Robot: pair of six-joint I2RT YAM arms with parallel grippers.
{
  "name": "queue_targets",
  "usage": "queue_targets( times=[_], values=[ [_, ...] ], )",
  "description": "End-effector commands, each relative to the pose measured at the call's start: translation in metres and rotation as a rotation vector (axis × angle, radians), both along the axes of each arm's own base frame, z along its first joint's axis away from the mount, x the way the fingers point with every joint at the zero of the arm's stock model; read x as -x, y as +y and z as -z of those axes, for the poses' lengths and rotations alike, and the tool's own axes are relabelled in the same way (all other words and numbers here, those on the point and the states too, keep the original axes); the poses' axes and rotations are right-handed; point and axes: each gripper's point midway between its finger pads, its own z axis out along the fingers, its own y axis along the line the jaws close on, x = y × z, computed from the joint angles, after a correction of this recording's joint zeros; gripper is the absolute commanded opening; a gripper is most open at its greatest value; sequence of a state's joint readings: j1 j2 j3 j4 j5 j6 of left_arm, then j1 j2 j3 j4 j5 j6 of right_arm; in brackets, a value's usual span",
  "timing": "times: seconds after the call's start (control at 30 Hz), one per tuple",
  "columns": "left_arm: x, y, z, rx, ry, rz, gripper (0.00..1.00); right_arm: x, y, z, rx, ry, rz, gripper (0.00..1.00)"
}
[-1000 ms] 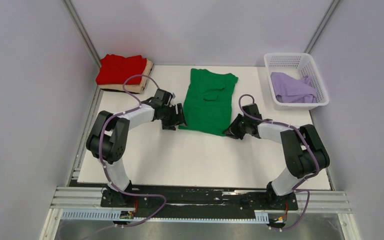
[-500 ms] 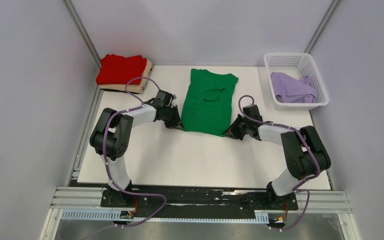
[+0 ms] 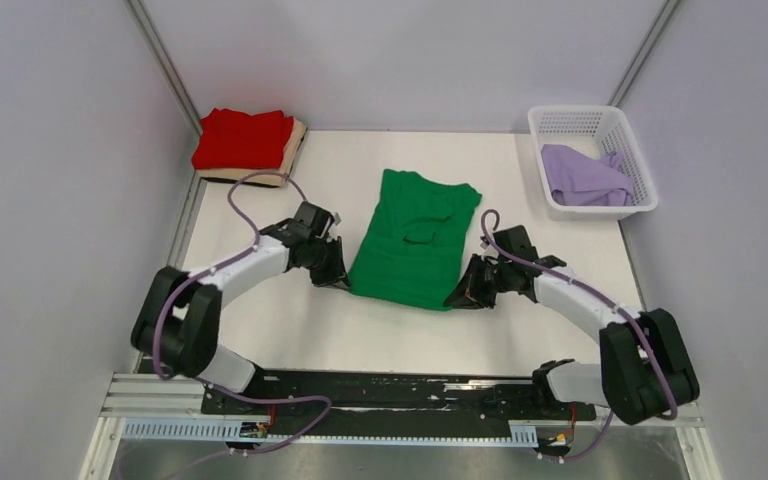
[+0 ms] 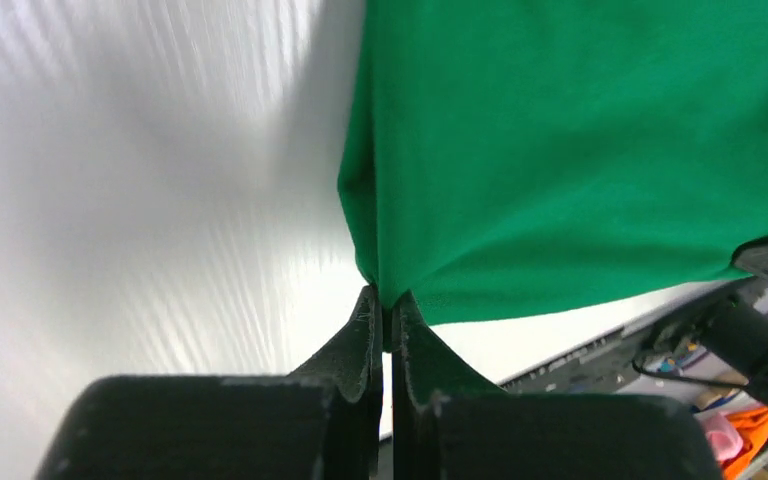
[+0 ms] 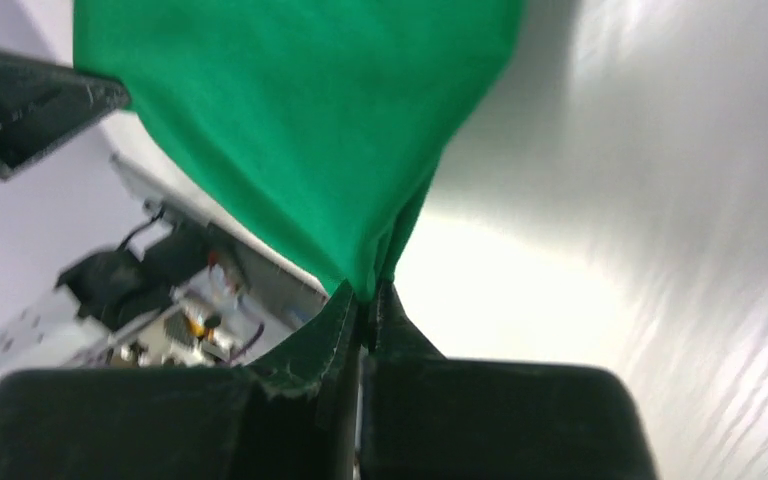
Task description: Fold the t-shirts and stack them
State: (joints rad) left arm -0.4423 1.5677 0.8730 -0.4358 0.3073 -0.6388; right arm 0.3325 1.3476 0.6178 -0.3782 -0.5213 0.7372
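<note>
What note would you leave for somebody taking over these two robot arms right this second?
Left gripper: shut on the near left corner of the bright green cloth t-shirt.
Right gripper: shut on its near right corner.
The green shirt lies lengthwise in the middle of the white table, its sides seemingly already folded in.
Done: red folded t-shirt stacked on the tan folded t-shirt, far left corner.
Left: finish folding the green one and stack it. Then do the pale lavender t-shirt, crumpled in the white plastic lattice basket, far right.
</note>
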Motion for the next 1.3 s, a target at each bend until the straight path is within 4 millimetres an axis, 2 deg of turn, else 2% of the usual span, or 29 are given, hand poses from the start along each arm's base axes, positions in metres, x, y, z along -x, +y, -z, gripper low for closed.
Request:
queue_targets(
  times=[0.0, 0.1, 0.17, 0.27, 0.4, 0.53, 0.7, 0.8, 0.9, 1.1, 1.13, 1.17, 1.2, 1.23, 1.27],
  values=[
    [0.022, 0.022, -0.064, -0.019, -0.121, 0.036, 0.0, 0.054, 0.014, -0.056, -0.201, 0.044, -0.202, 0.0],
    [0.027, 0.017, -0.099, 0.036, -0.19, 0.058, 0.0, 0.062, 0.024, -0.09, -0.326, 0.013, -0.257, 0.0],
    [0.024, 0.016, -0.121, 0.061, -0.249, 0.051, 0.0, 0.058, 0.026, -0.108, -0.374, -0.017, -0.275, 0.0],
    [0.006, 0.015, -0.146, 0.073, -0.349, 0.017, 0.0, 0.042, 0.022, -0.127, -0.417, -0.071, -0.266, 0.0],
    [-0.026, 0.01, -0.161, 0.055, -0.411, -0.007, 0.0, 0.017, 0.007, -0.134, -0.456, -0.105, -0.22, 0.0],
    [-0.062, 0.005, -0.163, 0.033, -0.441, -0.041, 0.0, -0.011, -0.004, -0.134, -0.477, -0.101, -0.183, 0.0],
    [-0.11, -0.001, -0.164, 0.046, -0.471, -0.097, 0.0, -0.056, -0.023, -0.135, -0.414, -0.16, -0.105, 0.0],
    [-0.13, -0.001, -0.163, 0.03, -0.48, -0.106, 0.0, -0.082, -0.038, -0.138, -0.398, -0.19, -0.061, 0.0],
    [-0.152, -0.004, -0.16, 0.01, -0.482, -0.105, 0.0, -0.101, -0.046, -0.133, -0.39, -0.182, -0.032, 0.0],
    [-0.186, -0.009, -0.143, -0.031, -0.458, -0.107, 0.0, -0.138, -0.05, -0.121, -0.391, -0.179, 0.005, 0.0],
    [-0.191, -0.007, -0.133, -0.049, -0.443, -0.112, 0.0, -0.145, -0.051, -0.12, -0.383, -0.185, 0.015, 0.0],
    [-0.197, -0.007, -0.135, -0.051, -0.45, -0.118, 0.0, -0.152, -0.053, -0.119, -0.373, -0.193, 0.022, 0.0],
    [-0.202, -0.005, -0.124, -0.067, -0.43, -0.121, 0.0, -0.159, -0.054, -0.115, -0.37, -0.188, 0.025, 0.0],
    [-0.208, -0.005, -0.127, -0.065, -0.439, -0.126, 0.0, -0.164, -0.055, -0.113, -0.369, -0.185, 0.029, 0.0],
    [-0.215, -0.006, -0.122, -0.068, -0.433, -0.126, 0.0, -0.169, -0.058, -0.11, -0.365, -0.181, 0.04, 0.0]
  ],
)
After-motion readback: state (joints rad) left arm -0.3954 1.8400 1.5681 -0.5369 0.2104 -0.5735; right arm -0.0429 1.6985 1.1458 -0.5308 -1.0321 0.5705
